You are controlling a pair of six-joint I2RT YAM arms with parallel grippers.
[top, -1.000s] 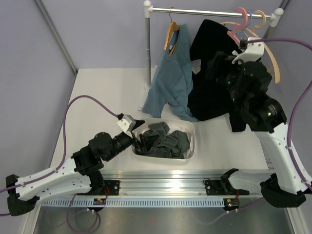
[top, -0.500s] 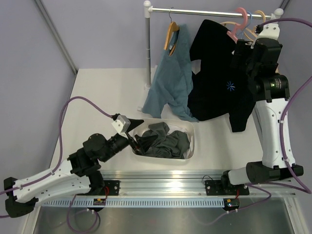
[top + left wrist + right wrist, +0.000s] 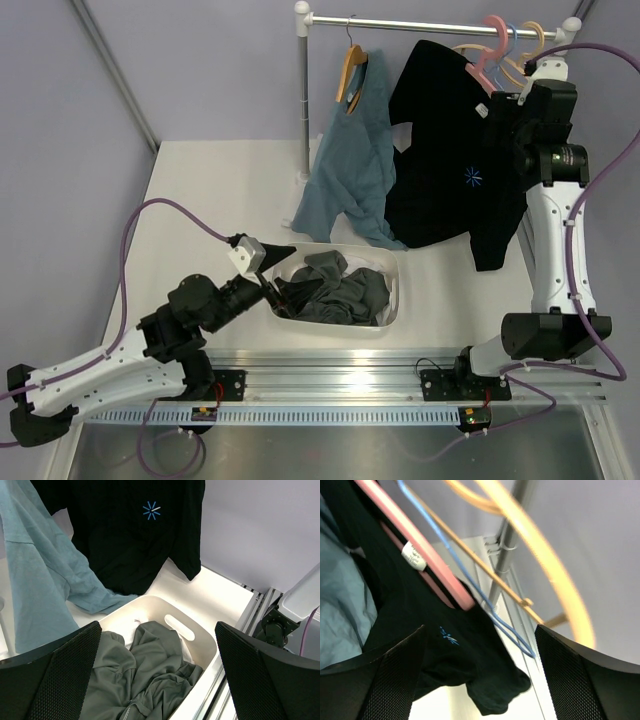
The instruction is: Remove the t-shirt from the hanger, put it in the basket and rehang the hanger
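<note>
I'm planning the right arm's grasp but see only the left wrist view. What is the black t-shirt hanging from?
Observer: The t-shirt hangs on a pink hanger hooked over the rail.
Operator: Where's the right gripper?
Observer: The right gripper is raised beside that hanger, jaws open, holding nothing.
Operator: Anything crowding it?
Observer: A thin blue wire hanger and wooden hangers hang right next to it.
</note>
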